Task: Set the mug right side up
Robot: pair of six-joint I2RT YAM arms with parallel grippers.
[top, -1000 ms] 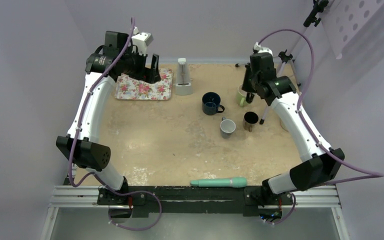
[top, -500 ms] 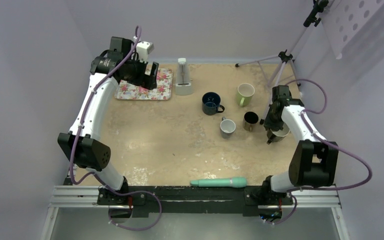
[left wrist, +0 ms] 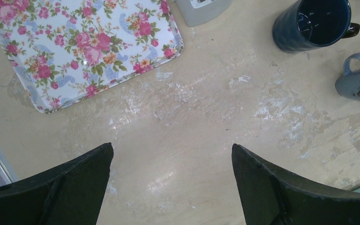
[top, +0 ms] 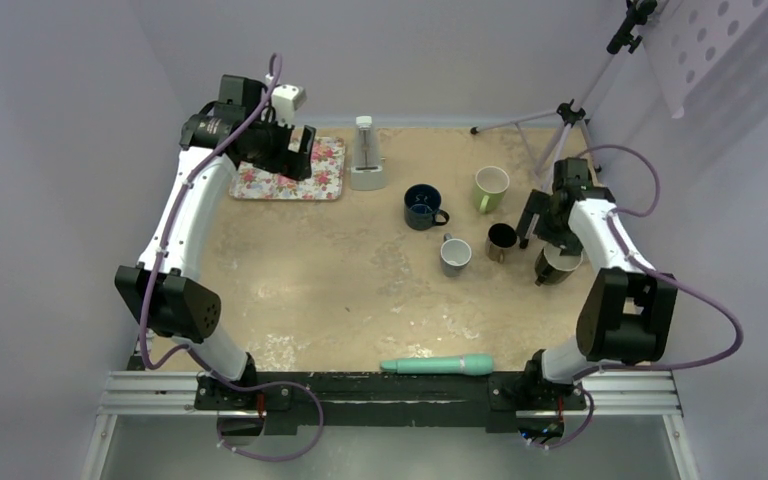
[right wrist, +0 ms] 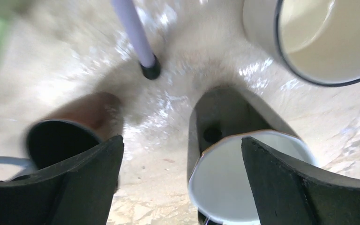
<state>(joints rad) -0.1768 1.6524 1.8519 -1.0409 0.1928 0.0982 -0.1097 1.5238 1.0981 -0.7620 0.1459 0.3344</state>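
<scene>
Lying along the near edge of the table (top: 340, 290) is a teal tool (top: 437, 365), apart from everything else. Farther in on the right side, the mug (top: 558, 262), dark outside and white inside, stands right side up with its mouth open to the ceiling. The right gripper (right wrist: 183, 140) hangs just above it with its fingers spread wide and nothing gripped. In the right wrist view the mug sits low between them, toward the right finger and well clear of the left one; whether the right finger touches its rim cannot be told. Just beside it are a brown mug (top: 501, 238) and a grey mug (top: 454, 255). A cream mug (right wrist: 309, 37) and the foot of a tripod leg (right wrist: 133, 28) show beyond the fingers. Farther back stand a blue mug (top: 422, 205) and a green mug (top: 490, 187), both upright. At the far left, the left gripper (left wrist: 171, 147) hovers over bare table just beside a floral tray (left wrist: 75, 47), its jaws fully apart and empty. A white device (top: 366, 155) stands at the far edge.
</scene>
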